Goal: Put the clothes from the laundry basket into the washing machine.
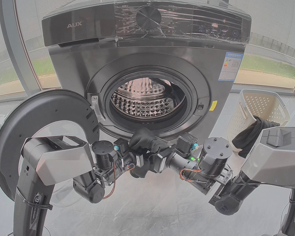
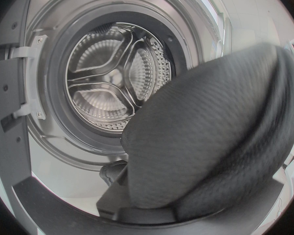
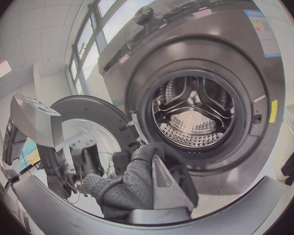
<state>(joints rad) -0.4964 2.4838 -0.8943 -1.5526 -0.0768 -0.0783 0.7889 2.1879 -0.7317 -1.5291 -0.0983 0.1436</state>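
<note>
Currently, left tool (image 1: 135, 163) and right tool (image 1: 160, 161) both grip one dark garment (image 1: 144, 141) just below the washing machine (image 1: 147, 59) opening, not yet inside; another dark piece (image 1: 252, 135) drapes the laundry basket (image 1: 268, 105) rim, so loading looks barely begun.

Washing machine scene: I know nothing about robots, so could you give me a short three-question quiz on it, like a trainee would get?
1. True or false: the washing machine has its door shut.
2. Where is the dark garment? A) inside the drum B) held between the left gripper and right gripper, in front of the opening C) on the floor
3. What hangs over the rim of the laundry basket?
Key: 1 false, it stands open. 2 B. 3 Another dark piece of clothing.
</note>
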